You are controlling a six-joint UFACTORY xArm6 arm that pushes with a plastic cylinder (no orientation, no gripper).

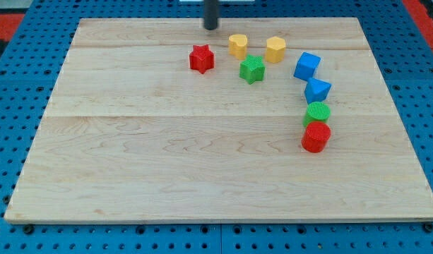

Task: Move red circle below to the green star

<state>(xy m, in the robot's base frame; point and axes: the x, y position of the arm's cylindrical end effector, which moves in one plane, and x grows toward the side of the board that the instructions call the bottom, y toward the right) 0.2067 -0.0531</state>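
The red circle [316, 136] sits at the view's right, touching the green circle [317, 112] just above it. The green star [251, 69] lies near the view's top centre, well to the left of and above the red circle. My tip [211, 27] is near the top edge of the board, above the red star [201, 58] and left of the green star, far from the red circle and touching no block.
Two yellow blocks [238, 45] [275, 49] lie above the green star. A blue cube [307, 65] and a blue triangle [317, 89] lie above the green circle. The wooden board [167, 162] rests on a blue pegboard.
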